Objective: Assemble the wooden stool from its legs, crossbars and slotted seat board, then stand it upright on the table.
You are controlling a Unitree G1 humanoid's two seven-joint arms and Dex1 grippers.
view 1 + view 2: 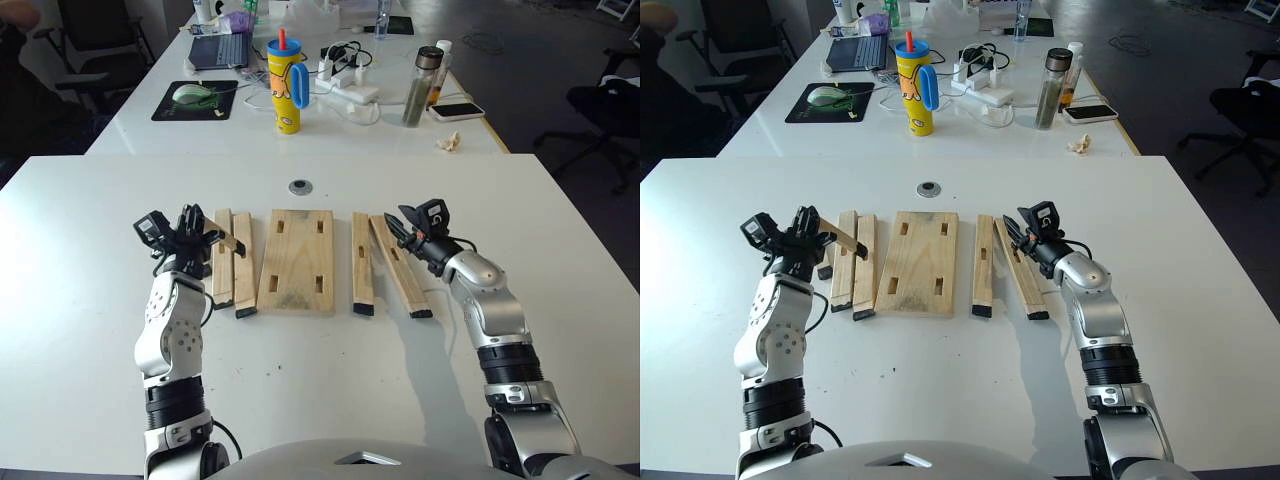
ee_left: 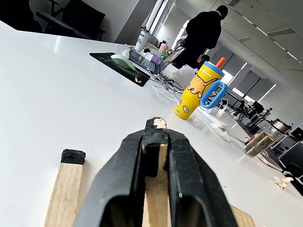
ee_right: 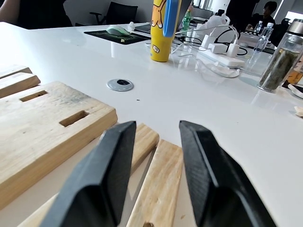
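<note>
Slim gaps beside seat board (image 1: 296,262)

Rough wood seat board (image 1: 297,262), glossy table (image 1: 80,300), fingers (image 3: 102,175) perhaps plastic

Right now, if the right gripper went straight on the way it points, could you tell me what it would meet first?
Not for certain; the ends of the two wooden legs lie just ahead of the open right gripper in view, but its height above them is unclear, so it might meet them or pass over them.

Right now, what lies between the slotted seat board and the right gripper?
Left eye view: a straight leg, then an angled leg whose far end sits by the right gripper.
</note>
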